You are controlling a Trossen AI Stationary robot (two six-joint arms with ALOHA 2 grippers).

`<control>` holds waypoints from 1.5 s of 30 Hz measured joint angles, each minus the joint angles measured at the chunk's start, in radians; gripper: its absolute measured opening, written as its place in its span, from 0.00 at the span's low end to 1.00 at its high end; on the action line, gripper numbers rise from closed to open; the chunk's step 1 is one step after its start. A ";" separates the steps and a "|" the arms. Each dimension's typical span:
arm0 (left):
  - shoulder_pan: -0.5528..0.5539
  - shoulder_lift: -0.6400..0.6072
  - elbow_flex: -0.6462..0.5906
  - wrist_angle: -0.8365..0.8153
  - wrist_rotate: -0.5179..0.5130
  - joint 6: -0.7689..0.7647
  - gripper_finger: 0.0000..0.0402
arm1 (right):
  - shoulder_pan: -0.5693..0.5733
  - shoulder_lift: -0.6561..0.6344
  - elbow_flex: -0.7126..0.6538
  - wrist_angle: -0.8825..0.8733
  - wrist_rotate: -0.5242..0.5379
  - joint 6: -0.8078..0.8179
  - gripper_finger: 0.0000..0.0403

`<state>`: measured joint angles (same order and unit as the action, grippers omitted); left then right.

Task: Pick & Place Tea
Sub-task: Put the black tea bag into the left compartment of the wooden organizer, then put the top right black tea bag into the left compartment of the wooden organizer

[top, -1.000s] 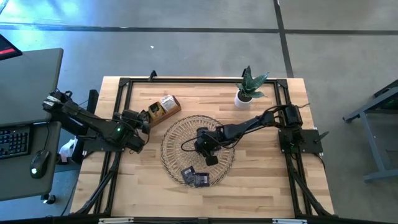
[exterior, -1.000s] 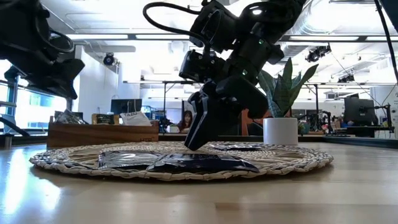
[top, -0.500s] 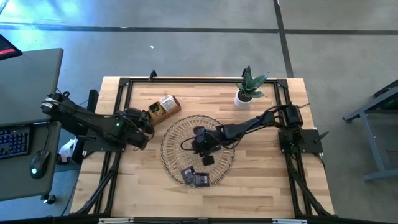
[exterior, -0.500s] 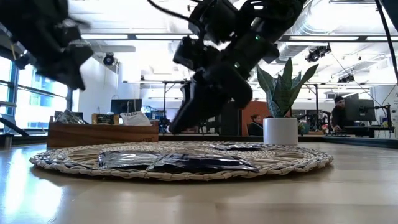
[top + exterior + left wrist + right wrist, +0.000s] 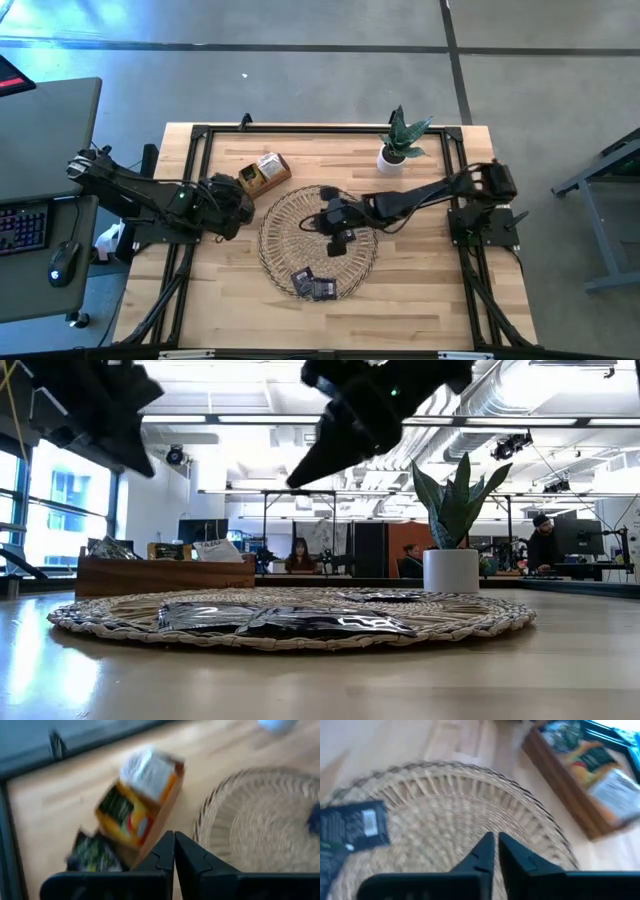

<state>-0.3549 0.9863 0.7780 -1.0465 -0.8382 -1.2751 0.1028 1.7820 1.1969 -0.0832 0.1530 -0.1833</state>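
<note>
- Progress: the task is judged partly done. Several tea sachets are seen lodged in the wooden compartment box (image 5: 262, 172), which stands on the table (image 5: 430, 280) at the far left, just beside the round wicker tray (image 5: 282, 232).
- Remaining: dark tea sachets (image 5: 314, 284) are still found lying flat on the near part of the tray; these are judged to be left for moving.
- Left gripper (image 5: 243, 206): it is held above the table between the box and the tray's left edge. In the left wrist view its fingers (image 5: 165, 856) are seen pressed together with nothing between them.
- Right gripper (image 5: 338, 222): it is raised over the middle of the tray. In the right wrist view its fingers (image 5: 481, 854) are closed with only a thin slit left, and no sachet is seen gripped.
- Count, tray: two dark sachets are made out near the front rim in the high view; whether more lie overlapped cannot be told. A further flat dark piece (image 5: 380, 597) is seen farther back in the low view.
- Count, box: at least three packets are made out, one white, one yellow-orange, one dark green; an exact total cannot be given.
- Other items: one potted plant (image 5: 398, 140) in a white pot is noted at the far right of the table; one box, one tray, two arms.
</note>
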 joint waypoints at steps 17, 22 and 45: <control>0.130 -0.001 -0.203 -0.072 0.176 -0.236 0.00 | 0.007 -0.036 0.000 -0.050 0.084 0.019 0.04; 0.207 0.000 -0.204 -0.017 0.211 -0.155 0.00 | 0.007 -0.036 0.000 -0.050 0.084 0.019 0.04; 0.325 0.067 -0.136 0.064 0.268 0.070 0.00 | 0.006 -0.035 0.000 -0.060 0.103 -0.007 0.01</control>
<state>-0.0295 1.0538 0.6418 -0.9829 -0.5705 -1.2046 0.1093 1.7466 1.1965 -0.1428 0.2558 -0.1908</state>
